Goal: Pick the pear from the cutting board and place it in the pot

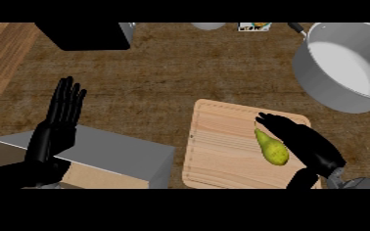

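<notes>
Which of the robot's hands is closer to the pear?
The right. The right hand lies beside the pear on the cutting board; the left hand rests open, fingers up, far across the counter at the view's left.

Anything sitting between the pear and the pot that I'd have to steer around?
Nothing visible. The pear lies on the cutting board beside the right hand; only bare counter separates the board from the pot up right.

Pale smooth wooden cutting board (224, 147), grey metal pot (318, 85), rough brown counter (159, 78).
</notes>
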Controlling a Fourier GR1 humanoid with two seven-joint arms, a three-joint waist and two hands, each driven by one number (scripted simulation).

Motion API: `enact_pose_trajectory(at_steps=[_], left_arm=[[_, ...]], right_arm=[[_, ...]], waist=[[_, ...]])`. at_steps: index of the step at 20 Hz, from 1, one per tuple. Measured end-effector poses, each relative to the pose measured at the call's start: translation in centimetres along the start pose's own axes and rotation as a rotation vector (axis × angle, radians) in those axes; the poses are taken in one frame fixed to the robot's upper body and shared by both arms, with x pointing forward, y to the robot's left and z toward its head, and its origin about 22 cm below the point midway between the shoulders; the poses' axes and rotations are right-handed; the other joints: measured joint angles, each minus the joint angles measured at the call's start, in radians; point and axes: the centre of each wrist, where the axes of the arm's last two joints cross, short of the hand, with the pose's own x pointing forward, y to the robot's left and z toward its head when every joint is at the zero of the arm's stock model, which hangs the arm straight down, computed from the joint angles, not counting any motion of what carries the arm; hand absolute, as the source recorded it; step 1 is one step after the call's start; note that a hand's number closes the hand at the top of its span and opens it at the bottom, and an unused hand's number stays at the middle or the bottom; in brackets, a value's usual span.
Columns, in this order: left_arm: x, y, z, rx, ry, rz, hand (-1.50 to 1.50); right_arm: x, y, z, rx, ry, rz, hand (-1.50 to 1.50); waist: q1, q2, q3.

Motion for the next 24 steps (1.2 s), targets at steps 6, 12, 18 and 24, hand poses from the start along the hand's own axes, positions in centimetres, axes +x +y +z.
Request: enact_pose_trajectory(at_steps=[6, 12, 18, 24], left_arm=[[0.0, 0.0, -0.2, -0.003, 0.001, 0.002, 0.00], [-0.1, 0.2, -0.3, -0.008, -0.010, -0.001, 0.00], [-0.1, 0.1, -0.5, -0.005, -0.005, -0.005, 0.00], [3.0, -1.0, -2.7, -0.022, -0.156, 0.022, 0.00]], right_arm=[[-1.0, 1.3, -1.3, 0.007, 0.004, -0.004, 1.50], [-0.6, 1.6, -2.3, -0.107, -0.060, 0.047, 1.50], [-0.5, 1.9, -2.9, -0.171, -0.102, 0.075, 1.50], [-1.9, -0.5, -4.2, -0.295, 0.075, 0.035, 1.50]], waist=[[0.000, 0.001, 0.000], [-0.003, 0.000, 0.002], [-0.006, -0.001, 0.003], [0.005, 0.010, 0.000]])
